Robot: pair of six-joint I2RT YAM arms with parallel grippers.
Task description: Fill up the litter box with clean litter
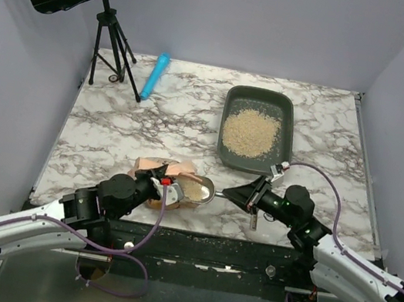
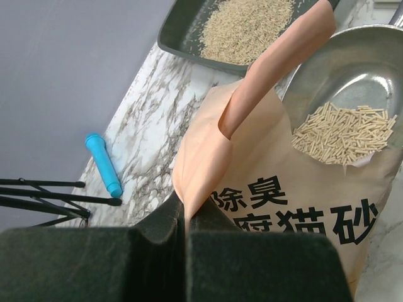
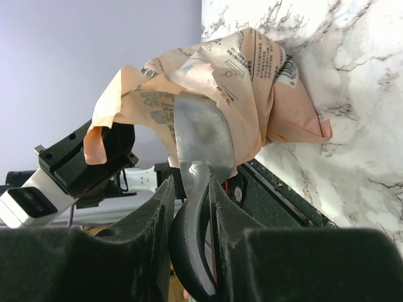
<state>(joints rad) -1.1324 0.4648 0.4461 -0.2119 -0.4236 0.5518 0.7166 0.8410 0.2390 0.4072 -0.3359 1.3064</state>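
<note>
The dark grey-green litter box (image 1: 289,118) sits at the back right of the table with a pile of pale beige clean litter (image 1: 250,132) in it; it also shows in the left wrist view (image 2: 178,31). The orange bag (image 1: 158,167) lies near the front edge. My left gripper (image 1: 158,187) is shut on the bag's edge (image 2: 189,189). My right gripper (image 1: 245,197) is shut on the handle (image 3: 195,207) of the silver metal scoop (image 1: 196,191), whose bowl (image 2: 352,82) sits at the bag's mouth holding some litter (image 2: 343,133).
A blue tube (image 1: 155,75) lies at the back left next to a black music stand tripod (image 1: 113,53). Grey walls stand on three sides. Loose grains lie along the black front edge (image 1: 194,237).
</note>
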